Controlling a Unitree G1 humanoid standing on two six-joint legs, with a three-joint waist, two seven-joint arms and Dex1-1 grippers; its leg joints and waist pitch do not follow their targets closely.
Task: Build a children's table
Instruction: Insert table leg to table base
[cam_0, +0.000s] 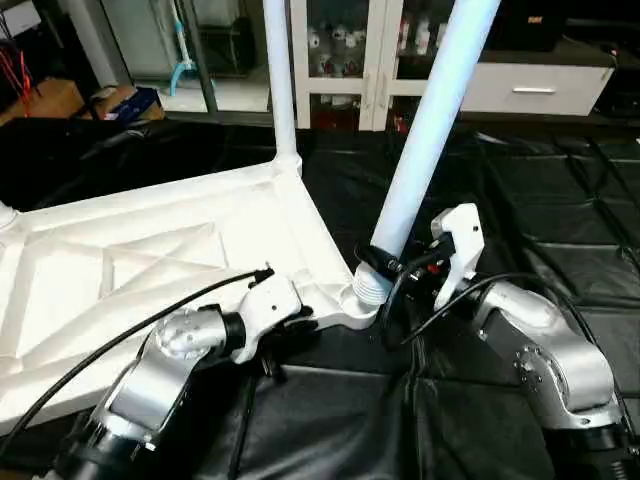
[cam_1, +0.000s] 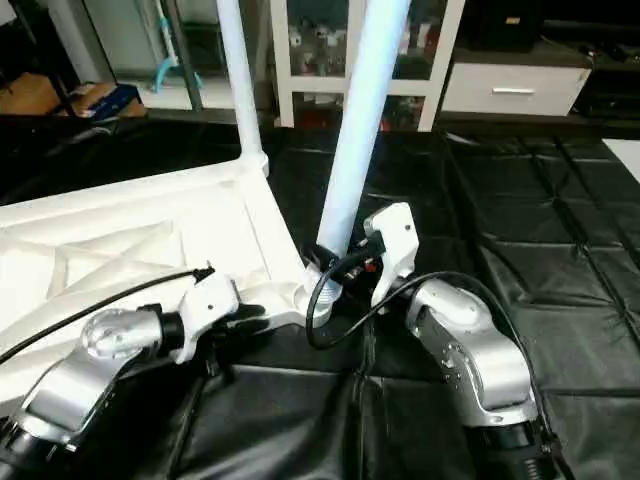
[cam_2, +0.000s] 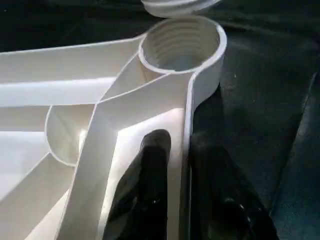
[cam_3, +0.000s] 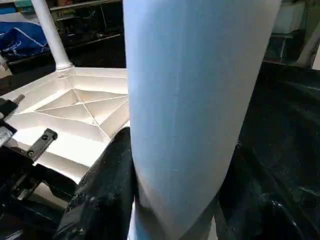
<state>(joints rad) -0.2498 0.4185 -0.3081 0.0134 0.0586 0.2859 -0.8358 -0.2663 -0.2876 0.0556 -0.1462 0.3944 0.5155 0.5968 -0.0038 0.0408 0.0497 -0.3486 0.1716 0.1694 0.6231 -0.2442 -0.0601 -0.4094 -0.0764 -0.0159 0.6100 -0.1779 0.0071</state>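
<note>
Black quilted floor covering (cam_0: 560, 230) spreads under everything, and on it the white tabletop (cam_0: 150, 260) lies upside down, X-ribbed underside facing up. Nearest the robot, the left gripper (cam_2: 175, 165) straddles the tabletop's edge wall just behind the near corner socket (cam_2: 181, 44), one black finger (cam_2: 150, 180) inside the rim, the other outside, pinching the wall between them. The right gripper (cam_3: 175, 200) is clamped around the lower shaft of a loose table leg (cam_0: 430, 130), just above its threaded end. That leg leans, its long axis rising up and away to the robot's right, its threaded tip hovering just above and slightly off the open socket, not yet seated. Farther off, another leg (cam_0: 280, 70) stands upright in the far corner. Behind are a glass-door cabinet (cam_0: 345, 50) and a white drawer unit (cam_0: 530, 90).
</note>
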